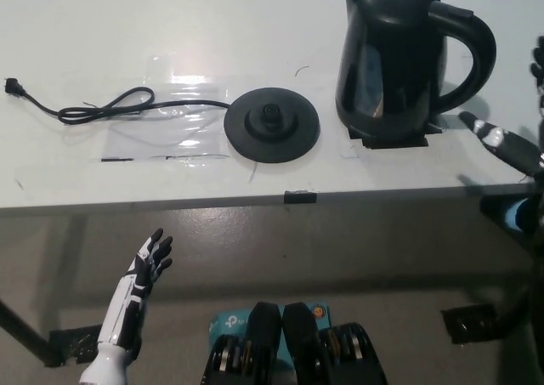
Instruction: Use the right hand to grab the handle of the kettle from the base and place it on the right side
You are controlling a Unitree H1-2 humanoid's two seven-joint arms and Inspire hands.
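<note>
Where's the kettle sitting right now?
In the head view the kettle stands upright on the table at upper right, off its round base, which lies just to its left; the right hand is beside it, not touching.

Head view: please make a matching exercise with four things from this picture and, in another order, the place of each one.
Things:
1. black electric kettle
2. round black kettle base
3. black power cord
4. white left hand

Places:
A. below the table edge, at the lower left
B. on the table, right of the base
C. in the middle of the table, with nothing on it
D. on the table, left of the base

Pairs: 1-B, 2-C, 3-D, 4-A
</note>
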